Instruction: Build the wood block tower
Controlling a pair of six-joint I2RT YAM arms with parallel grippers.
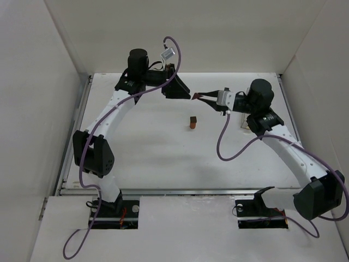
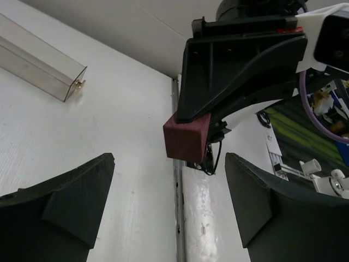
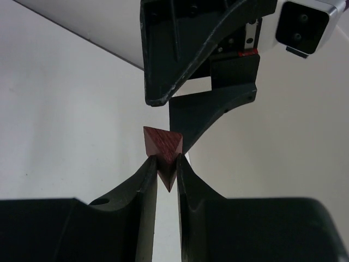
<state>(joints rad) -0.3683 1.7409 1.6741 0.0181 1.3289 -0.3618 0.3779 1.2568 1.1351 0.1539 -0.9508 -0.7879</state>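
In the top view a small tower stands mid-table: a dark brown cube [image 1: 193, 118] on an orange-brown short cylinder [image 1: 192, 125]. My right gripper [image 1: 196, 97] is shut on a red-brown wooden block [image 3: 163, 148], pinched by one corner and held in the air behind the tower. The block also shows in the left wrist view [image 2: 187, 139]. My left gripper [image 1: 184, 93] is open and empty. Its fingers [image 2: 76, 196] sit on either side of the line to the block, just short of it. In the right wrist view the left gripper [image 3: 188, 60] hangs right behind the block.
A clear plastic rectangular container [image 2: 41, 63] lies on the white table, towards the right arm's side. White walls enclose the table on three sides. A metal seam [image 2: 177, 218] runs along the table's edge below the grippers.
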